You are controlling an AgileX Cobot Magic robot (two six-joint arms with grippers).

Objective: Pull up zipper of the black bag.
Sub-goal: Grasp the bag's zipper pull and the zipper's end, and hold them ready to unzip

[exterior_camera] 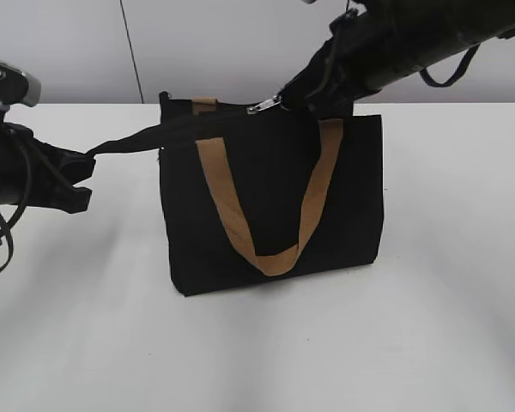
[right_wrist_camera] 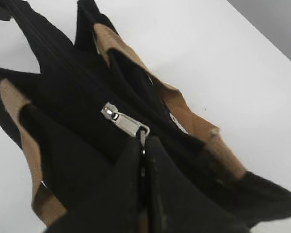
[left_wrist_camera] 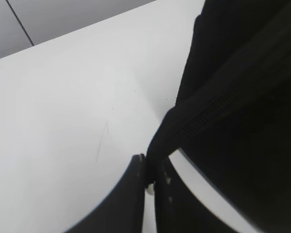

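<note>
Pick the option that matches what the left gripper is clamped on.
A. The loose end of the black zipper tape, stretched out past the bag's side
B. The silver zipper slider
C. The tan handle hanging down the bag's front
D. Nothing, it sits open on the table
A: the left gripper is shut on the black zipper tape, pulled taut sideways from the black bag, while the right gripper pinches the pull tab of the zipper.

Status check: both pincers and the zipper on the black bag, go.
Left pincer shut on zipper tape tail, tail stretched out left. Right pincer shut on zipper pull tab, slider roughly mid-top of black bag. Nothing in the way.
</note>
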